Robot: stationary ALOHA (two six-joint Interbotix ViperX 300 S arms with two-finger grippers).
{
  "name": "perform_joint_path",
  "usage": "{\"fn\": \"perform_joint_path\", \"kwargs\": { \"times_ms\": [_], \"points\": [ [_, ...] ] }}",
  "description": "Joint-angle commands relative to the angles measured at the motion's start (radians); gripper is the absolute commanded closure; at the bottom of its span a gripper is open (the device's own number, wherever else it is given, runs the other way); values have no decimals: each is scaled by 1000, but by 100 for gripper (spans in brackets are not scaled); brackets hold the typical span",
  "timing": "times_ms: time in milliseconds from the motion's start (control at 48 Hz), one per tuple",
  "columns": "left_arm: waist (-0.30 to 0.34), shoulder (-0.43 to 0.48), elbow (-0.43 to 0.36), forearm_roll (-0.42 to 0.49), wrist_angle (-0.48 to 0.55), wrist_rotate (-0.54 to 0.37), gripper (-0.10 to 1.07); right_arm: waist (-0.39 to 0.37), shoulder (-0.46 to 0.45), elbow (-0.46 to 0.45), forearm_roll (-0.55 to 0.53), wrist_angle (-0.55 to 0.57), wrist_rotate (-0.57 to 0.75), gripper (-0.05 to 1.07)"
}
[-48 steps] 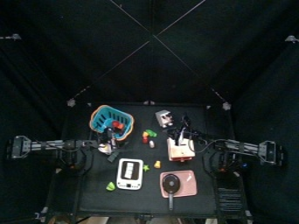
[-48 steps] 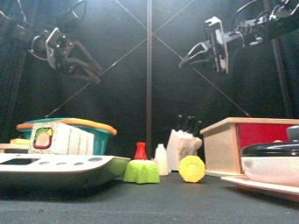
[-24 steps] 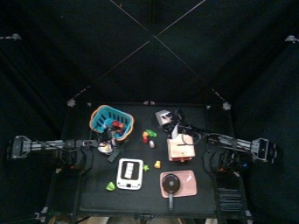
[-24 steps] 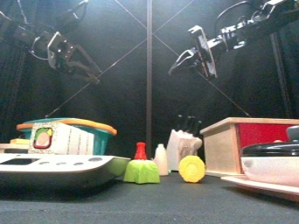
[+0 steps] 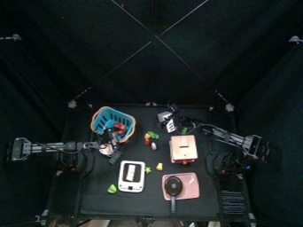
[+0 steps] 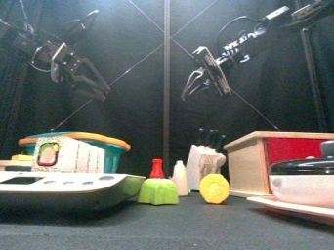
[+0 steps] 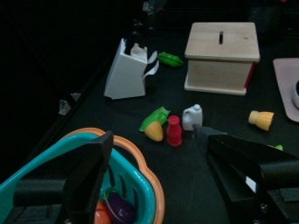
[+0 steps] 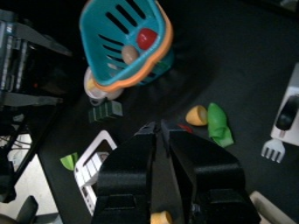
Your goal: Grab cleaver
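Zero cleaver in hand: our left gripper (image 7: pixel 158 150) hangs spread, empty; right gripper (image 6: pixel 200 82) hangs empty too, we cannot tell how open — grab all ahead.

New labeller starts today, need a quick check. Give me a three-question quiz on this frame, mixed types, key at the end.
1. True or false: the box has a slot in its top.
2. Which lies nearest the knife block? A basket, B green piece, C pan.
3. Is the left gripper open or shut?

Key: 1 true; 2 B; 3 open.
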Motion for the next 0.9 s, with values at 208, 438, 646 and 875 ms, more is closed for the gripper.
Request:
{"fn": "perform_joint_path", "kwargs": {
  "times_ms": [208, 438, 646, 875],
  "points": [
    [2, -2, -8, -20, 3, -2, -5, 15, 11, -74, -414, 118, 331, 46],
    [2, -2, -5, -20, 12, -2, -5, 38, 25, -31, -546, -2, 474, 45],
    [2, 0, -2, -20, 20, 0, -5, 66, 48, -31, -591, -9, 517, 40],
    [2, 0, 0, -21, 20, -2, -5, 84, 75, -61, -626, 32, 520, 27]
  ]
}}
